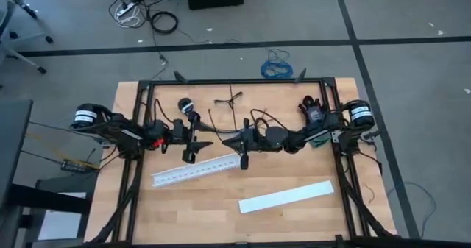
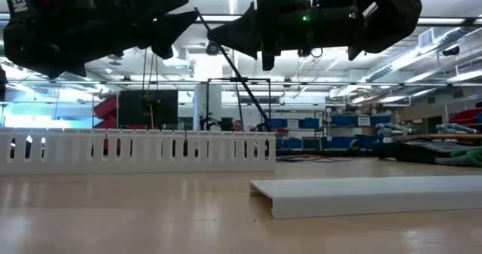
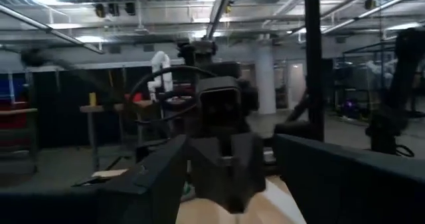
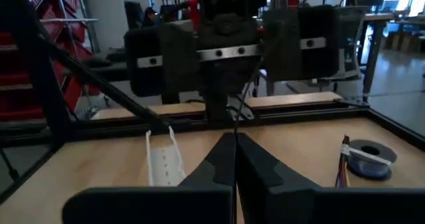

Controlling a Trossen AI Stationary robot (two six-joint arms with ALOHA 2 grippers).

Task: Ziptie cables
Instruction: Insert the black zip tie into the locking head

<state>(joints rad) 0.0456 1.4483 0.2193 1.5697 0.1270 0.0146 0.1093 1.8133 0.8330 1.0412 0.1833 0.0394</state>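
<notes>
High view: wooden table (image 1: 221, 211) with the left gripper (image 1: 199, 149) and the right gripper (image 1: 229, 140) facing each other above its middle. The white slotted plastic strip (image 1: 195, 171) lay just in front of them and a flat white cover strip (image 1: 285, 196) nearer the front edge. The thin grey, purplish and dark brown cables (image 1: 193, 118) were only faintly made out, beside a round grey spool (image 1: 185, 104) behind the left gripper.

Low view: both grippers (image 2: 162, 20) (image 2: 233, 32) were seen raised well clear of the table, with the slotted strip (image 2: 135, 150) standing upright and the cover strip (image 2: 369, 194) lying flat. Cables were seen here just past the right end of the slotted strip.

Left wrist view: the left arm's dark fingers (image 3: 153, 177) were spread wide with nothing between them, and the right gripper (image 3: 219, 111) was framed straight ahead.

Right wrist view: the right arm's fingers (image 4: 219, 164) were pressed together. No object could be confirmed between them. The cables (image 4: 342, 164) lay on the table touching the spool (image 4: 369, 156), apart from both grippers. The slotted strip (image 4: 163, 159) lay ahead, and the left gripper (image 4: 226, 51) beyond it.

The cables were judged ungathered as yet. For the pickup, the spread left gripper would best be brought down across the whole bunch near its middle, so that no single wire was left out.
</notes>
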